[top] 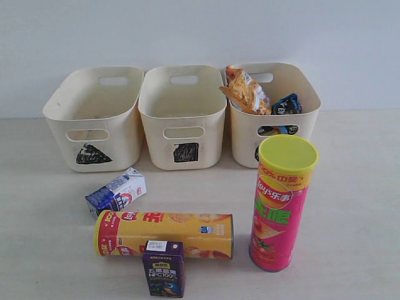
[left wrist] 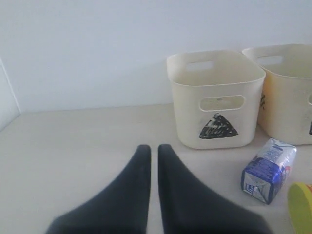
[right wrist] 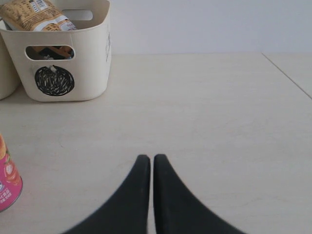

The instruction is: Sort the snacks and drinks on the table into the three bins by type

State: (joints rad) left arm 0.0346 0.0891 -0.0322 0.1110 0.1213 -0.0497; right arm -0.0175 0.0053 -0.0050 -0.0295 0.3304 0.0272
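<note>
Three cream bins stand in a row at the back: triangle bin (top: 94,119), square bin (top: 183,119), circle bin (top: 275,125). The orange bag (top: 245,90) and the blue bag (top: 287,104) lie in the circle bin. The pink tube (top: 281,203) stands upright at the right. The yellow-orange tube (top: 165,234) lies on its side. The purple juice box (top: 164,269) stands in front of it, and the milk box (top: 116,192) lies behind it to the left. My left gripper (left wrist: 150,147) is shut and empty over bare table. My right gripper (right wrist: 148,157) is shut and empty too. Neither gripper shows in the exterior view.
The pale table (top: 350,237) runs wide on both sides of the objects. A white wall rises behind the bins. In the right wrist view a table edge or seam (right wrist: 287,75) runs at the far right.
</note>
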